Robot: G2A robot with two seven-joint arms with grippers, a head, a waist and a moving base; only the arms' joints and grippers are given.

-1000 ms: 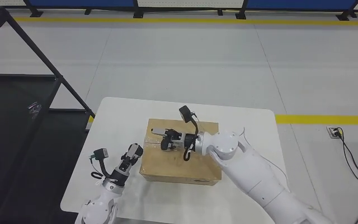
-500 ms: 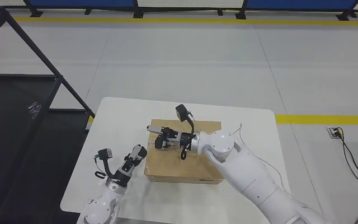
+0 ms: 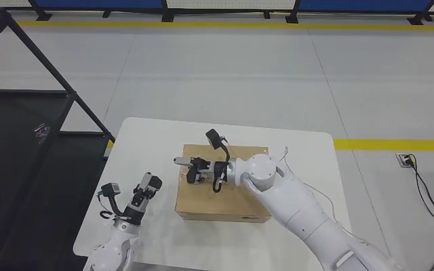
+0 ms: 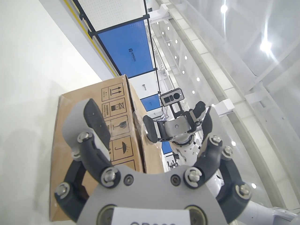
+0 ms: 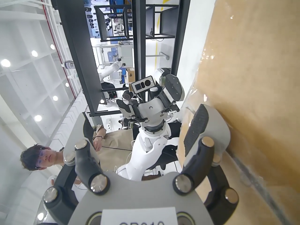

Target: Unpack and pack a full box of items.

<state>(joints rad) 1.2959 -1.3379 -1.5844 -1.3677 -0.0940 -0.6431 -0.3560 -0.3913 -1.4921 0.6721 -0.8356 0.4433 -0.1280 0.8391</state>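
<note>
The closed cardboard box (image 3: 210, 203) is sitting on the white surface (image 3: 135, 142), right under the right gripper (image 3: 186, 169), which is hovering open at its top edge. The left gripper (image 3: 150, 181) is hanging open and empty just beside the box's side wall.

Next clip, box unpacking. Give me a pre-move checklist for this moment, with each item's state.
1. Jaws of right gripper apart: ok, over the brown cardboard box.
2. Open left gripper clear of the box: ok, beside its side wall.
3. Box flaps open: not ok, shut, clear tape on the seam.
4. Box fully on the white table: ok.
5. Right finger hooked on the tape: cannot tell.
</note>
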